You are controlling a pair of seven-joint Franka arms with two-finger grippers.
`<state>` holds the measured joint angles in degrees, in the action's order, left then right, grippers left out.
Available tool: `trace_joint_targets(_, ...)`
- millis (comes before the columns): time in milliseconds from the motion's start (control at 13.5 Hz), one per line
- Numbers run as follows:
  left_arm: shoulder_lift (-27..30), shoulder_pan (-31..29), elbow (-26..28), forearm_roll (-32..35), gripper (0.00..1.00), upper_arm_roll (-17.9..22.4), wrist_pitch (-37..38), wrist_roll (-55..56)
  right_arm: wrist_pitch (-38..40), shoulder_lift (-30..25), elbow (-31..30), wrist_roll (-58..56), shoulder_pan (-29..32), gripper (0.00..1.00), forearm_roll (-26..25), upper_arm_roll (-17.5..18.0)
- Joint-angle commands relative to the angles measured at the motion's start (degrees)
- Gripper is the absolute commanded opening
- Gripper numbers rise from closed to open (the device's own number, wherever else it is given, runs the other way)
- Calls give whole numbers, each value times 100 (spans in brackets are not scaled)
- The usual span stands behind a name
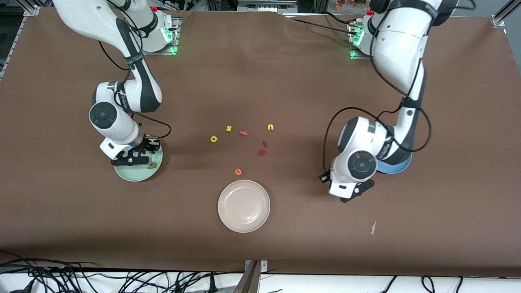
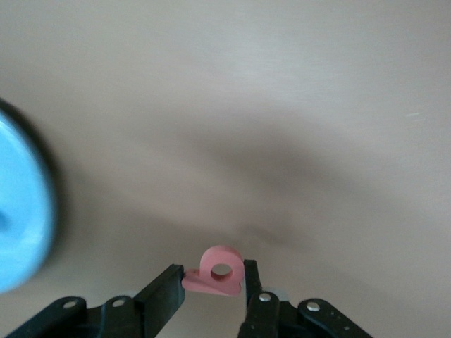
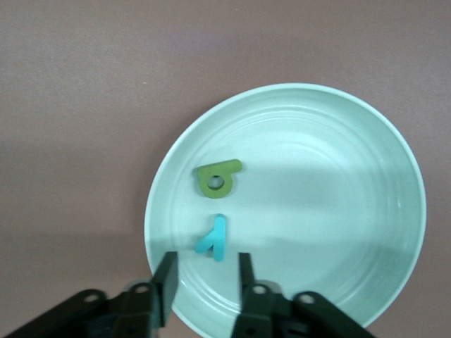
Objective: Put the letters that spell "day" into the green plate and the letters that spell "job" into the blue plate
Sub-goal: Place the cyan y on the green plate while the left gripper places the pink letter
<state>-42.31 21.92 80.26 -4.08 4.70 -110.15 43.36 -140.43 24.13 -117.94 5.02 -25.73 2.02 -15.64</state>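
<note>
Jaws apart, right gripper (image 3: 204, 278) over green plate (image 3: 338, 232).

Cream-white plate (image 1: 244, 206) nearest front camera; orange e (image 1: 238, 171) just beside; yellow s (image 1: 228, 128), u (image 1: 270, 127) farther.

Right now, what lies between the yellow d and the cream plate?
Only the orange e, just off the cream plate rim; the rest up to the yellow d is bare table, per the front view.

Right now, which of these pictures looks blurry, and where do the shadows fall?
Left wrist view: soft, the blue plate smeared, a dim shadow on the table. Right wrist view: sharp, shadow across the green plate. Front view: sharp, faint shadows beside both arms.
</note>
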Motion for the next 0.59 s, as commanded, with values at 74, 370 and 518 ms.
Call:
trace_joint_targets(74, 1600, -397, 2533, 355, 15, -48, -1101, -1187, -11, -190, 7, 491, -64, 60, 61, 218)
trace_joint_targets(370, 2236, -934, 3855, 687, 15, -39, -1781, -2418, -19, -94, 201, 2121, -195, 61, 53, 885)
trace_joint_targets(518, 2167, -1127, 3953, 1224, 16, -48, -1781, -2578, -142, 12, 201, 2817, -475, 61, 52, 904)
